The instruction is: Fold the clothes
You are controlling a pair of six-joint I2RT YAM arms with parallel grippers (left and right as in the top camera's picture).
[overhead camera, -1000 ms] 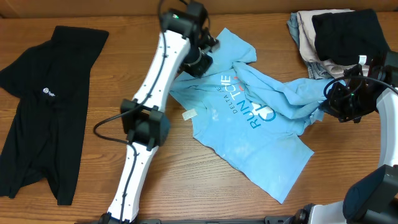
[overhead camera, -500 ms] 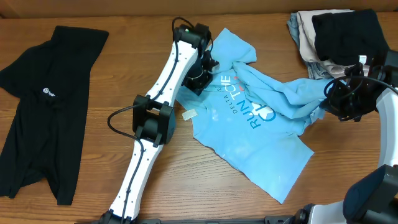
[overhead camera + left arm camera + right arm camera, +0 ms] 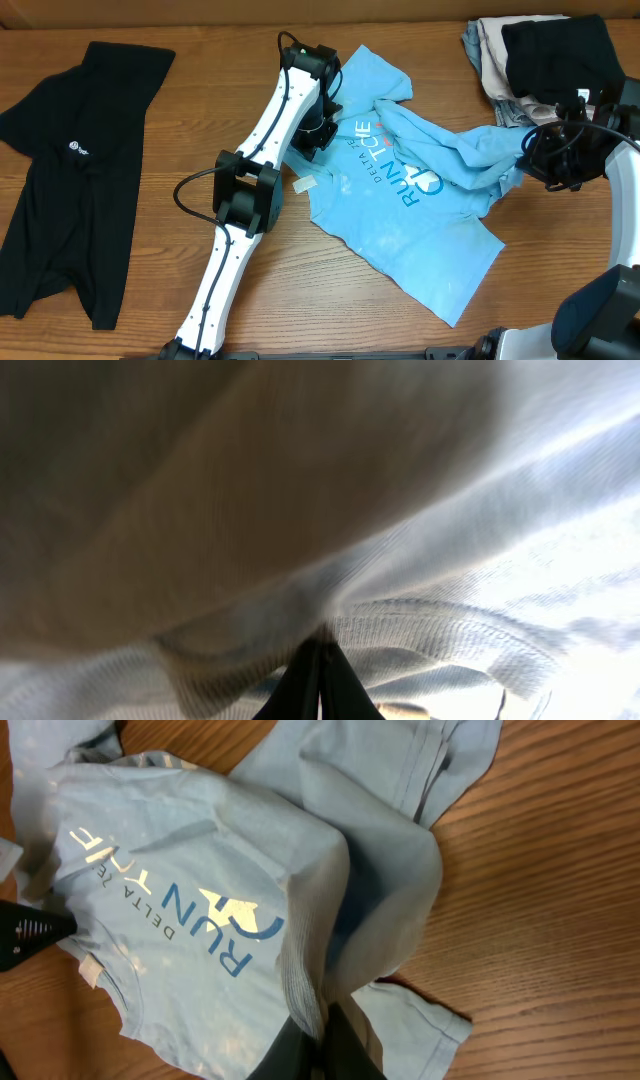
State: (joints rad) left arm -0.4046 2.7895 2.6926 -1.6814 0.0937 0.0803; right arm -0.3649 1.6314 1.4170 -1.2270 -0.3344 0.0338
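Overhead: light blue T-shirt (image 3: 430, 225) crumpled between grippers
Left gripper (image 3: 321, 656): pinching T-shirt fabric
Right gripper (image 3: 326, 1025): clamping T-shirt fold

Against my left hand the T-shirt (image 3: 420, 630) is a blur of pale cloth. My left gripper (image 3: 320, 652) shows only as a dark pinched wedge at the frame's bottom edge. My right gripper (image 3: 322, 1030) has its tips buried under a fold, and the small print (image 3: 125, 902) ahead of it is too fine to read whole.
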